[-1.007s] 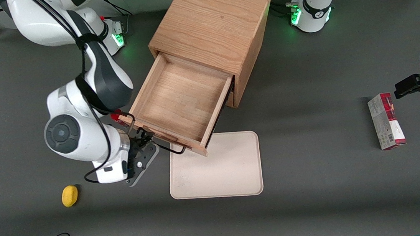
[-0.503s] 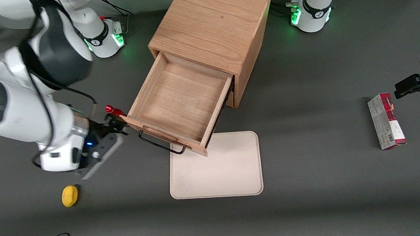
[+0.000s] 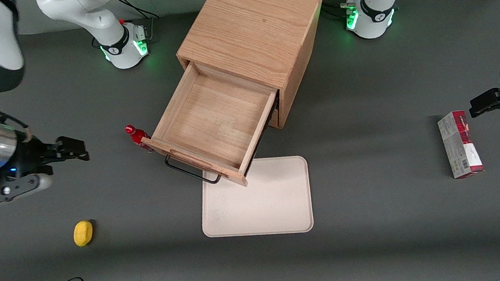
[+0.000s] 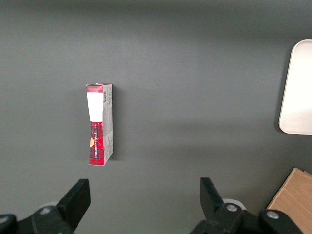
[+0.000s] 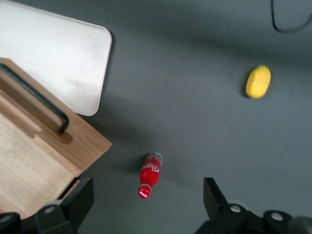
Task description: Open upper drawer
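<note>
Small red bottle (image 3: 137, 135) half hidden by upper drawer (image 3: 215, 122) corner, drawer pulled out, pincer (image 3: 77, 149) spread apart, now withdrawn from black handle (image 3: 191, 171) toward nine o'clock.

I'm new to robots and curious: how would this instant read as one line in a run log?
upper drawer: pulled out, empty | handle: free | gripper: open, holding nothing, off toward working arm's end | red bottle: beside drawer front

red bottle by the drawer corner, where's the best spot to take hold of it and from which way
Probably the red bottle's body, from above. It stands upright on the table, so its round sides are exposed for a pinch across its width. Its base sits close to the upper drawer's front corner, leaving less room there. The end effector is open, toward the working arm's end.
</note>
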Controlling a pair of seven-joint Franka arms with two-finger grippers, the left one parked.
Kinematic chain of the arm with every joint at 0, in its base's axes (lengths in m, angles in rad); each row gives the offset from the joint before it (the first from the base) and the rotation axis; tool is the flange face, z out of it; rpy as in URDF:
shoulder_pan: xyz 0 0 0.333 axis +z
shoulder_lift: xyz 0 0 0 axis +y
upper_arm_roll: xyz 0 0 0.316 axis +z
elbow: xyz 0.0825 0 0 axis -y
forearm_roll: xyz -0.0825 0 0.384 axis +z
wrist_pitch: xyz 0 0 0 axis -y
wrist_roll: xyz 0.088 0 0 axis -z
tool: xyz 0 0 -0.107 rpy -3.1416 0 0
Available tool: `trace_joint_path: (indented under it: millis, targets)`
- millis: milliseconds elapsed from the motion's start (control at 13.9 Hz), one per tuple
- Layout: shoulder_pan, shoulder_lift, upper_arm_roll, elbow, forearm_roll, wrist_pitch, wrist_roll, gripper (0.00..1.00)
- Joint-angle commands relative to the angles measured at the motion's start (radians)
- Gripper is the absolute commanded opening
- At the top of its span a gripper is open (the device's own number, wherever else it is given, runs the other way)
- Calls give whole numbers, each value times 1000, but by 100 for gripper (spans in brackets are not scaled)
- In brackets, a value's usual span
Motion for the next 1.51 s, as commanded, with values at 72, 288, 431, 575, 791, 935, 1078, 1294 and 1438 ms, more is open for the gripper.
trace_joint_path:
  millis: [72, 288, 431, 575, 791, 935, 1078, 1294, 1438]
  targets:
    - [-131, -191, 76, -268, -16, 143, 42, 100]
    - [-157, -234, 78, -322, -89, 155, 44, 100]
    - [-157, -274, 78, -389, -132, 230, 44, 100]
    - [-160, -279, 78, -404, -134, 234, 44, 100]
    - [-162, -270, 75, -391, -135, 234, 41, 100]
    - [-160, -265, 72, -385, -135, 232, 38, 100]
    - [-160, -258, 71, -376, -149, 232, 33, 100]
    - [-160, -242, 70, -346, -165, 231, 36, 100]
    - [-162, -235, 65, -339, -165, 231, 36, 100]
